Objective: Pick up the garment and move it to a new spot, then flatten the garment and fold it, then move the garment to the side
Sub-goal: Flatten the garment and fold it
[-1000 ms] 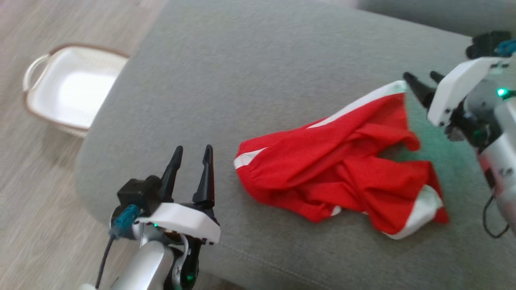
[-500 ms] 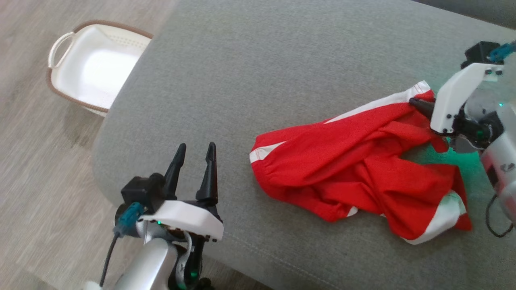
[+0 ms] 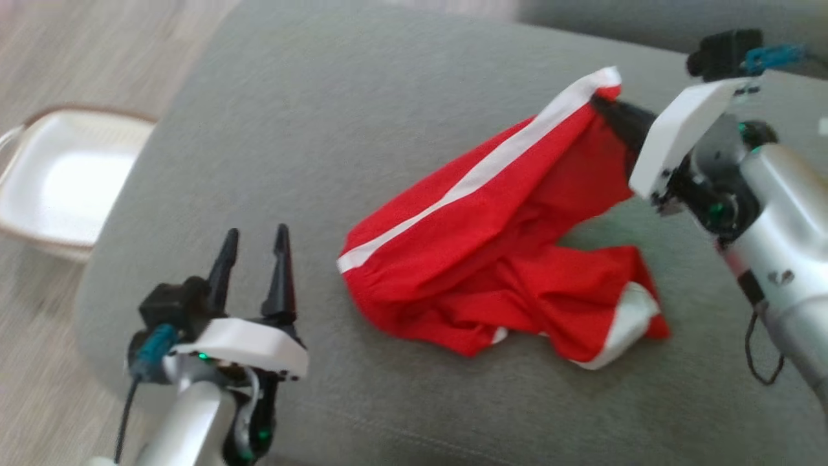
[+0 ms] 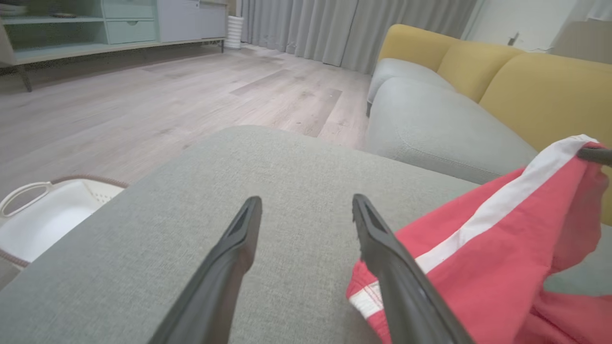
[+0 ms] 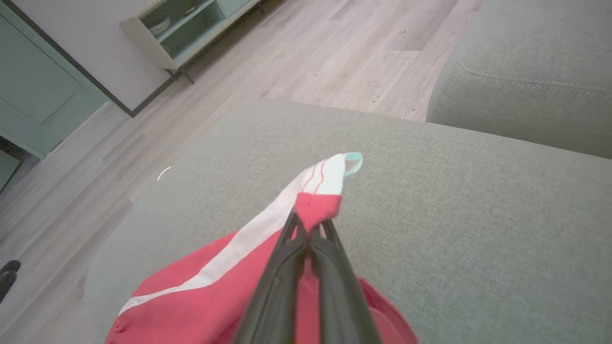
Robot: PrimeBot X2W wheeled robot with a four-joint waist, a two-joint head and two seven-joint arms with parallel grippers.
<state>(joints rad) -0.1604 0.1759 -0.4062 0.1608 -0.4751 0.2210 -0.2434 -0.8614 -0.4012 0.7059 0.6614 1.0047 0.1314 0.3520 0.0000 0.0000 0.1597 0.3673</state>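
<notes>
**R gripper [image 5: 308,224] pinches a corner of the garment [image 3: 491,259]: pick-up step in hand**

The two dark fingers of the right claw are pressed together with red cloth and a bit of white hem between them, so the claw is closed on the garment's corner. This corner stands raised above the grey cushion [image 3: 362,116]. From the fingertips a white stripe runs down and away toward the other arm. The rest of the garment lies crumpled on the cushion below the claw, w/ a second white-edged end near the right forearm.

On the far side of the heap from the right claw, the left gripper [image 3: 255,234] hovers over the cushion w/ fingers wide apart and nothing between them. In the left wrist view the garment's edge is just beside one finger; touching or not, I cannot tell. Further out, past the left gripper, a white basket [image 3: 58,175] sits on the wooden floor [image 3: 39,362] beside the cushion.

My judgement: this is step 1, pick up & move to a new spot. The grip is made, but most of the cloth is not yet off the cushion. The next move calls for laying the corner down with the right claw and opening it, with the garment still on the cushion. Only a small corner is pinched, so it may slip; a slow, smooth move is better. The left claw is free for the flattening afterwards.
</notes>
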